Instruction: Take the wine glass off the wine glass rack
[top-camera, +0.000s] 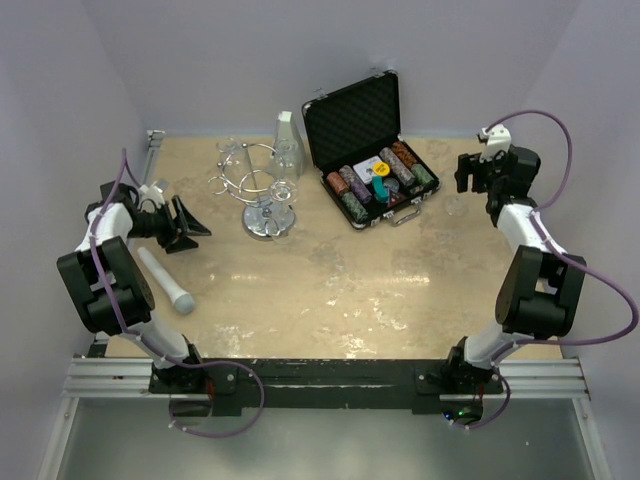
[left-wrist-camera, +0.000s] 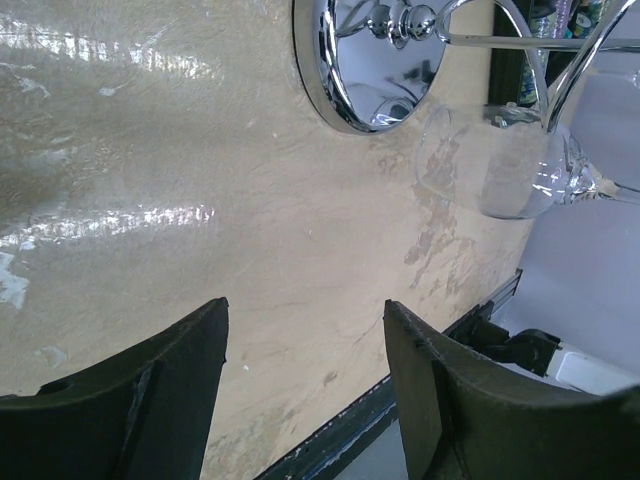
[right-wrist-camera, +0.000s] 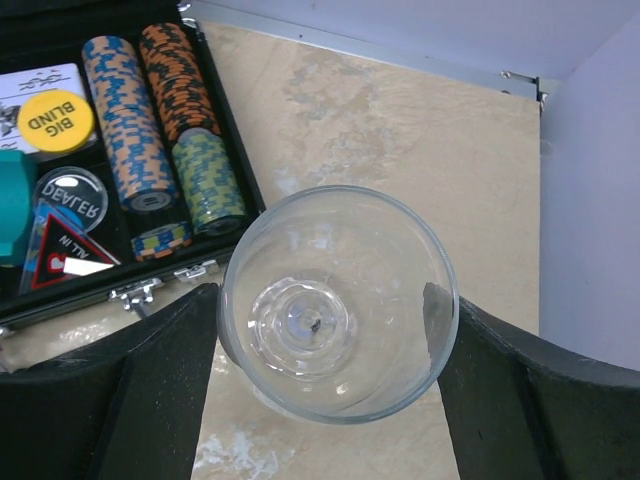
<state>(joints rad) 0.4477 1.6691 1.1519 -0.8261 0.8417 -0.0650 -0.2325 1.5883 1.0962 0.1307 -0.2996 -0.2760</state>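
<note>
The chrome wine glass rack (top-camera: 262, 195) stands at the back left with clear glasses hanging from its loops. Its mirrored base (left-wrist-camera: 365, 60) and one hanging glass (left-wrist-camera: 500, 165) show in the left wrist view. My left gripper (top-camera: 195, 228) is open and empty left of the rack, low over the table (left-wrist-camera: 305, 310). Another wine glass (top-camera: 457, 207) is held upright above the table at the right. My right gripper (top-camera: 470, 190) holds it. In the right wrist view the glass (right-wrist-camera: 335, 300) fills the gap between my spread fingers (right-wrist-camera: 160, 380).
An open black poker chip case (top-camera: 370, 150) lies at the back centre, just left of the held glass (right-wrist-camera: 120, 130). A white and grey cylinder (top-camera: 165, 280) lies near the left arm. A pale bottle (top-camera: 285, 130) stands behind the rack. Walls close in on the left, back and right.
</note>
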